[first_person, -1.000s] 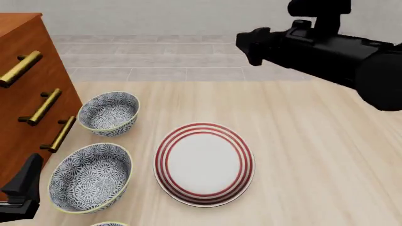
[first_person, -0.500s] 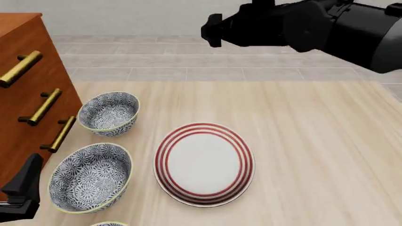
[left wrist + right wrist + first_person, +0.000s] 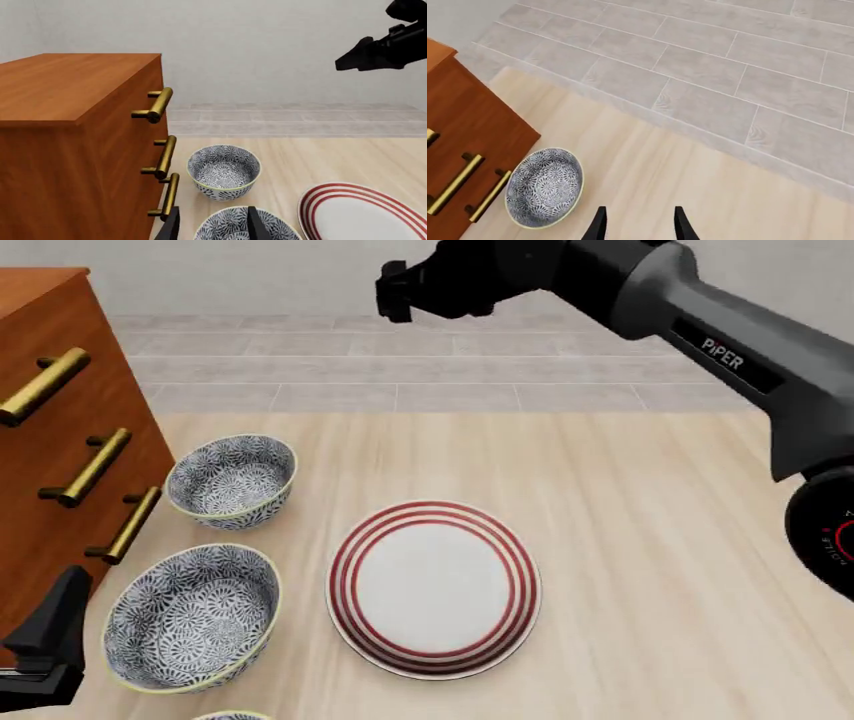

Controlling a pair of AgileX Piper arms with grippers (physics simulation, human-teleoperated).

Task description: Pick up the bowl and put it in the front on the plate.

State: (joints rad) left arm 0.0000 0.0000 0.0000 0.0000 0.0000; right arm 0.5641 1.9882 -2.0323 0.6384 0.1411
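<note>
The bowl [image 3: 231, 480] is deep, blue-and-white with a pale rim, and stands upright at the far left by the drawer unit; it also appears in the wrist views [image 3: 223, 171] [image 3: 545, 186]. The red-ringed white plate [image 3: 434, 587] lies flat in the middle with nothing on it. My right gripper [image 3: 390, 290] is high above the table's far edge, well behind the bowl and to its right, its fingers [image 3: 599, 222] open and holding nothing. My left gripper [image 3: 54, 630] sits low at the near left, its fingers [image 3: 257, 225] open and holding nothing.
A wider bowl of the same pattern [image 3: 194, 615] stands near the left gripper, in front of the deep one. Another bowl's rim [image 3: 234, 716] peeks in at the bottom edge. A wooden drawer unit [image 3: 54, 440] with brass handles lines the left side. Grey tiled floor lies beyond the table.
My right arm has swung leftward across the top of the front view, its gripper now farther left. The left arm, bowls and plate have not moved.
</note>
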